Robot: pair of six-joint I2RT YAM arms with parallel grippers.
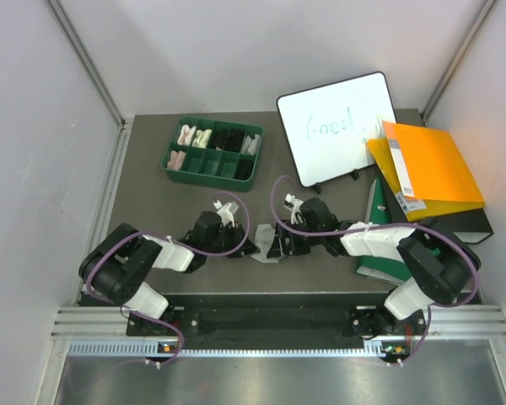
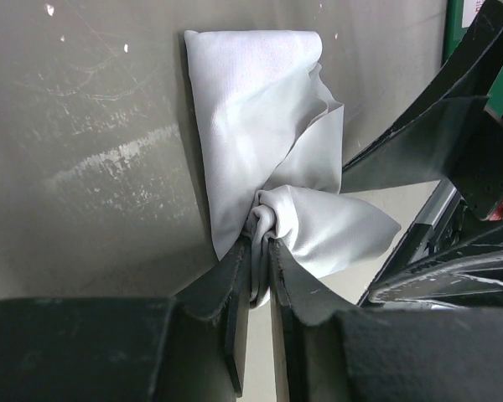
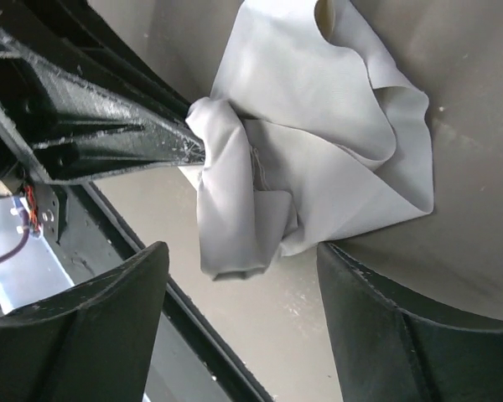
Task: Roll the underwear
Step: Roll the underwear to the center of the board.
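**Where the two hands meet, grey underwear lies mostly hidden**

From above, only a pale scrap of the light grey underwear (image 1: 266,253) shows on the desk (image 1: 152,211), midway along the near edge, with both hands covering the rest. The left hand (image 2: 260,244) is clamped on a bunched fold, and the cloth fans away from it crumpled and half folded. The right hand (image 3: 243,251) stands spread wide astride the cloth's loose edge, gripping nothing. A green compartment tray (image 1: 209,175) of small cloth rolls (image 1: 190,135) sits toward the far left corner. A whiteboard (image 1: 337,126), its scrawl hard to read, and an orange folder (image 1: 434,169) over a green binder (image 1: 376,268) crowd the right edge.
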